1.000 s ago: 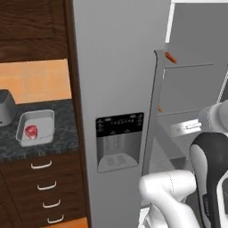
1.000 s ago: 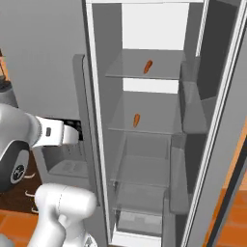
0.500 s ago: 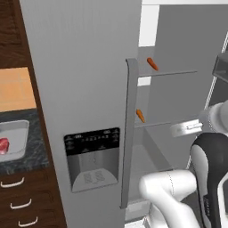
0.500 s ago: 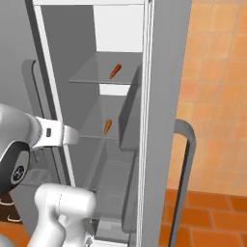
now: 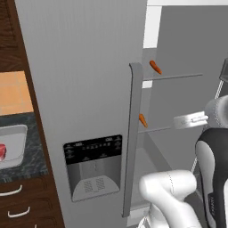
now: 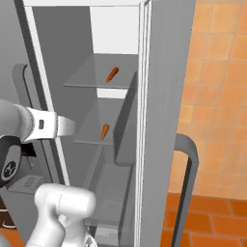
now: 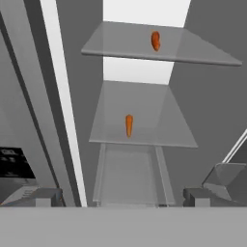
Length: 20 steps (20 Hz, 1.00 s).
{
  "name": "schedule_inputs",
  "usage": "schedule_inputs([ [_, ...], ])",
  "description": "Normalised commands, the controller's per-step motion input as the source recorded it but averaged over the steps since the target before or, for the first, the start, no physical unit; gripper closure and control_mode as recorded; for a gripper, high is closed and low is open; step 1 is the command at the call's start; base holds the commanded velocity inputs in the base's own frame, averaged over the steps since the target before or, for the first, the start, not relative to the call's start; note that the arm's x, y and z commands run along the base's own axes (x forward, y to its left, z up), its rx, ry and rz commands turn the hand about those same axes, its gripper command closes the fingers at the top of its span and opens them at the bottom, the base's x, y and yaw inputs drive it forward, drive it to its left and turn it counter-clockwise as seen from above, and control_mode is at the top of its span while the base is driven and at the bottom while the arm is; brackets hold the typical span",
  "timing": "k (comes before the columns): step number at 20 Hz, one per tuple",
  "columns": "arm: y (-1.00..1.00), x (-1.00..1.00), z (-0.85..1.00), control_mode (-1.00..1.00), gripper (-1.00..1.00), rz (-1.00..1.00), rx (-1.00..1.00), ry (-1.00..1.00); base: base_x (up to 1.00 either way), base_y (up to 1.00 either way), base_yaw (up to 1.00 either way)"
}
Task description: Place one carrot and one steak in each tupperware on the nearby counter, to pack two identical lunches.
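Two carrots lie inside the open fridge. One carrot (image 7: pixel 155 40) (image 5: pixel 154 67) (image 6: pixel 112 74) rests on the upper glass shelf. The other carrot (image 7: pixel 129 125) (image 5: pixel 142 120) (image 6: pixel 104 131) sits on the shelf below. My gripper (image 7: pixel 123 198) is open and empty, its fingertips (image 7: pixel 48 197) wide apart, in front of the fridge and short of both shelves. At the far left a grey tupperware (image 5: pixel 18 142) stands on the black counter (image 5: pixel 35 151), with a red steak (image 5: pixel 2 151) lying in it.
The closed left fridge door carries a dispenser panel (image 5: pixel 93 164) and a tall handle (image 5: pixel 132 133). The open right door (image 6: pixel 164 120) with its handle (image 6: pixel 185 193) stands beside an orange tiled wall. A clear drawer (image 7: pixel 130 173) sits under the shelves.
Both base views have swung right as the base drove, so the fridge interior now sits in front and the counter has slid to the left edge. The carrots have not moved.
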Motion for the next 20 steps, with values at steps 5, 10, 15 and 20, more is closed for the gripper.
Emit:
schedule_inputs([
  [5, -0.08, 0.03, 0.95, -1.00, -1.00, 0.00, 0.00, -0.12, 0.00, 0.00, 0.00],
  [10, -0.02, 0.30, 0.61, -1.00, -1.00, -0.03, 0.00, -0.04, 0.00, 0.00, 0.00],
  [15, -0.15, 0.64, 0.08, -1.00, -1.00, -0.05, 0.00, 0.00, 0.00, 0.00, 0.00],
  [20, -0.12, 0.55, 0.00, -1.00, -1.00, -0.03, 0.00, -0.01, 0.00, 0.00, 0.00],
])
